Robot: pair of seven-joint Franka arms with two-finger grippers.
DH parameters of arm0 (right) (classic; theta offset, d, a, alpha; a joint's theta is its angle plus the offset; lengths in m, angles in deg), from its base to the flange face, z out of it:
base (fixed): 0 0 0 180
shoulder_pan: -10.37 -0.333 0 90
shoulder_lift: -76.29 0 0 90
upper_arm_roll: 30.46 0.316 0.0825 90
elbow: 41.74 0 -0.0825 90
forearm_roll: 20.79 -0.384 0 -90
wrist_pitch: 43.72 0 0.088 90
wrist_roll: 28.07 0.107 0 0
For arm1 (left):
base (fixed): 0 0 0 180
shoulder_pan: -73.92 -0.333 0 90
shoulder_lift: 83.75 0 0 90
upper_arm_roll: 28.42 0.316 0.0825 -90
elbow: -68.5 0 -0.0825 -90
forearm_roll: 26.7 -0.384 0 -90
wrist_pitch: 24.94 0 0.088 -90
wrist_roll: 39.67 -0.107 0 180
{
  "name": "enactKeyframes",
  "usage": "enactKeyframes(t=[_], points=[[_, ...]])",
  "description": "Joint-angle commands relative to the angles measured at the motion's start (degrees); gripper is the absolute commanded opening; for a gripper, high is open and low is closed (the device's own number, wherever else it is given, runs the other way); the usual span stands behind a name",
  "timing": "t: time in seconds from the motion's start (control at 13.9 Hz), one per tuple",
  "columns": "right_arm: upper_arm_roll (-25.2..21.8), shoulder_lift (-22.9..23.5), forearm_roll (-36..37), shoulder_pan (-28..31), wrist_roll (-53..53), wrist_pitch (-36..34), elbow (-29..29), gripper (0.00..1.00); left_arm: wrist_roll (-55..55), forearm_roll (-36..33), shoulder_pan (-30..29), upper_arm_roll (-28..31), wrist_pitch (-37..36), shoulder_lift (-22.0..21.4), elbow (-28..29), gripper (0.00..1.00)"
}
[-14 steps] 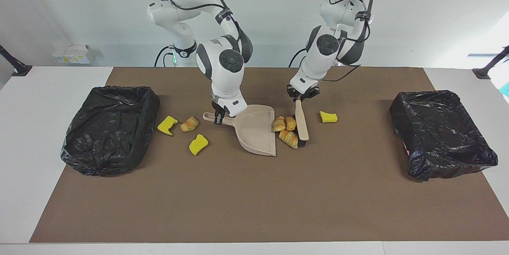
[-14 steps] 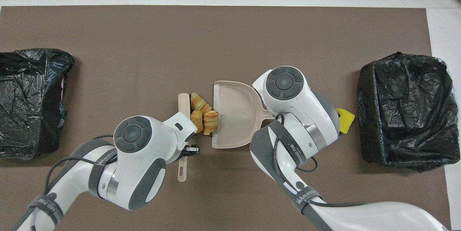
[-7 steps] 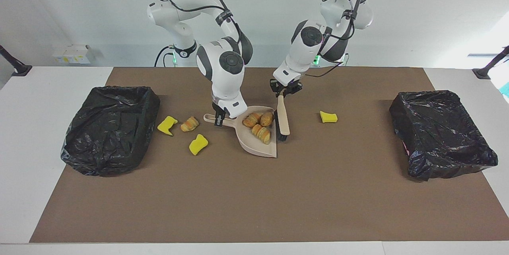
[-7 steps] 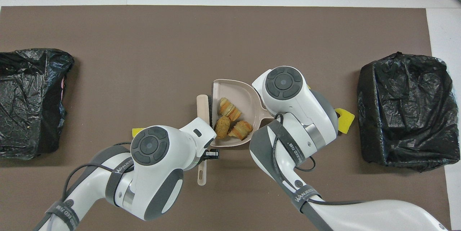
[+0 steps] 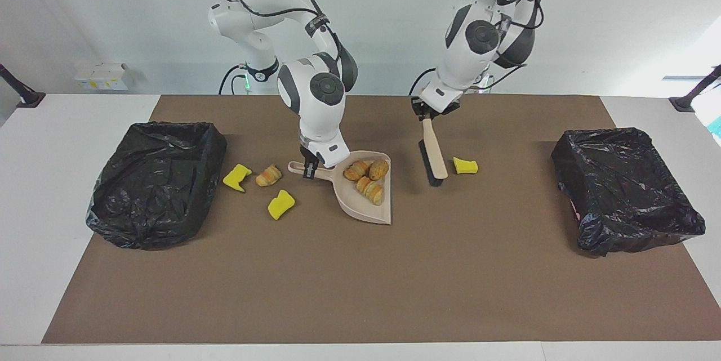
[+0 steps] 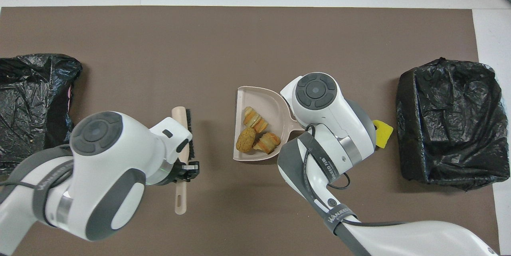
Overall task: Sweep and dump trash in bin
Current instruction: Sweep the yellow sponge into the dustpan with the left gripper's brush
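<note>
Three croissant pieces [image 5: 367, 178] lie in the dustpan [image 5: 366, 203], centre of the facing frame. A second ago they were on the mat between pan mouth and brush; half a second ago already inside. So the first sweep is done, and that load looks ready to dump.

Trash left on the mat: a yellow sponge chunk [image 5: 465, 165] right of centre, just beside the brush head; at centre-left, two more sponge chunks [image 5: 237, 177] [image 5: 280, 204] and a lone croissant piece [image 5: 268, 175], near the left-hand bin [image 5: 158, 181].

The brush [image 5: 434, 155] has swung away from the pan mouth, toward frame right, and now stands clear of the pan, bristles lifted well off the mat near the sponge. The left gripper [image 5: 432, 115] is clamped on its handle, upper centre-right. My read: it is lining up the next sweep.

The right gripper [image 5: 308, 168] is clamped on the dustpan handle, and the pan has barely shifted. The second bin [image 5: 625, 186], frame right, is unchanged.
</note>
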Motion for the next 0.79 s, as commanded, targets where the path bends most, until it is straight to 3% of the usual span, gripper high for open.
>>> enactKeyframes(t=[0.0, 0.29, 0.43, 0.72], points=[[0.4, -0.6, 0.4, 2.4, -2.8, -0.2, 0.6, 0.0, 2.3, -2.5, -6.1, -0.6, -2.1, -3.7, 4.2, 0.0], [0.1, -1.1, 2.5, 2.9, -10.4, -1.0, 0.5, 0.0, 4.7, -2.5, -9.5, -0.7, -1.4, -11.3, 16.5, 0.0], [0.3, -1.7, 6.1, 3.0, -12.8, -4.4, 0.4, 0.0, 6.3, -2.5, -9.4, -0.8, 1.0, -10.8, 19.5, 0.0], [0.4, -2.0, 6.0, 2.1, -12.9, -4.7, 0.1, 0.0, 8.5, -2.3, -5.5, -1.1, 8.3, -10.0, 23.2, 0.0]])
